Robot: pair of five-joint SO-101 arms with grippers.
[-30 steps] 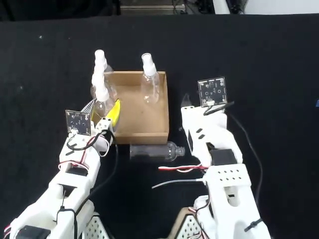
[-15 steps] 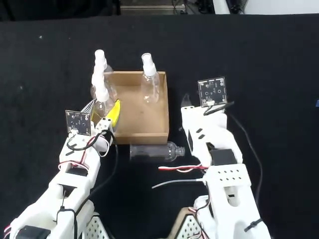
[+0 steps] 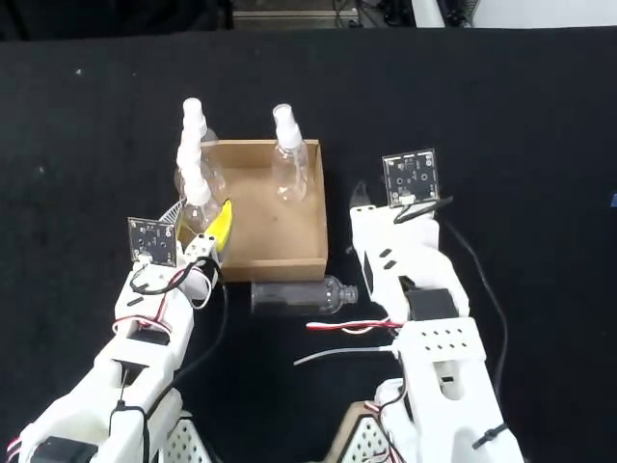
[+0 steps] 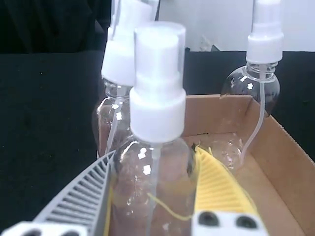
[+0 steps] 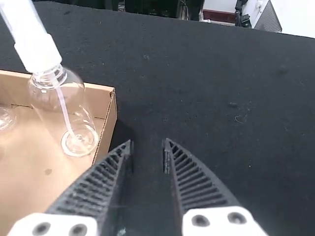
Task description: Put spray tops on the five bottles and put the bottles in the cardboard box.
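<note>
One bottle [image 3: 299, 294] without a spray top lies on its side on the table [image 3: 501, 116], just in front of the cardboard box's [image 3: 280, 262] near wall, between the two arms.

Left gripper [image 3: 198, 214]: jaws closed around the body of an upright held bottle [image 4: 155, 162], grey finger on one side, yellow finger on the other, both touching the clear plastic. A white spray top [image 4: 156, 83] is on this bottle. It stands at the box's left wall; whether its base is inside I cannot tell.

Right gripper [image 5: 147, 145]: jaws parted by a narrow gap, nothing between them. It hangs over bare table just beside the box's right wall, apart from every bottle.

Further back, a capped bottle [image 3: 289, 169] stands upright inside the box at its far right corner. Two more capped bottles [image 3: 193, 145] stand close together at the far left corner; inside or outside, cannot tell.

Surface: black, matte cloth. Beyond its far edge, dark equipment and a pale wall.
</note>
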